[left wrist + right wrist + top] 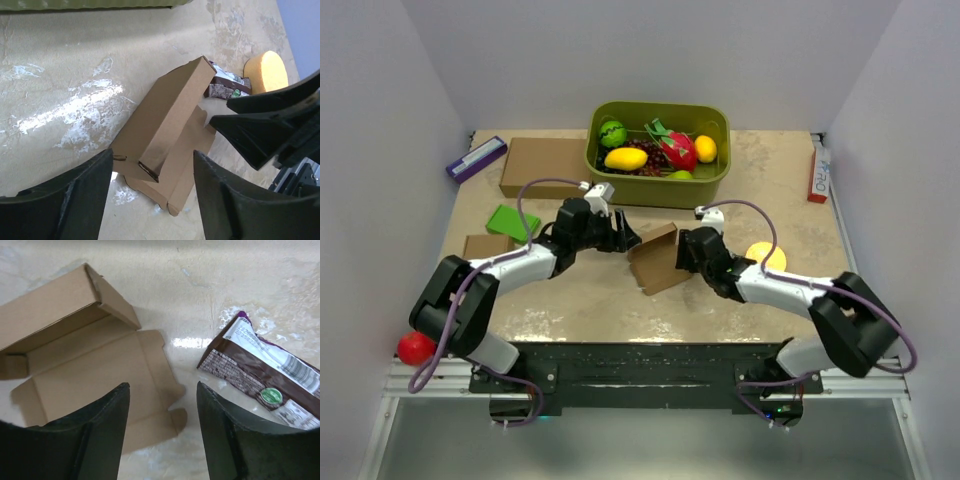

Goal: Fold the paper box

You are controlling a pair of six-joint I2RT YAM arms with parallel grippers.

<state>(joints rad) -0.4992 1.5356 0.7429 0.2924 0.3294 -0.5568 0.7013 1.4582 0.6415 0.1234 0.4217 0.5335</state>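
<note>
Left gripper (152, 157) and right gripper (162, 387) hang wide open, empty, over the paper box (658, 262).
It lies mid-table between them, one long wall folded up, flaps flat; just beside it lies a brown-and-purple snack packet (260, 375) (print too blurred to read), near a yellow sponge (266, 70).

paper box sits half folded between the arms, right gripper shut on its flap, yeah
No. The right wrist view shows the right gripper open and gripping nothing, just poised at the paper box. The rest is right.
</note>
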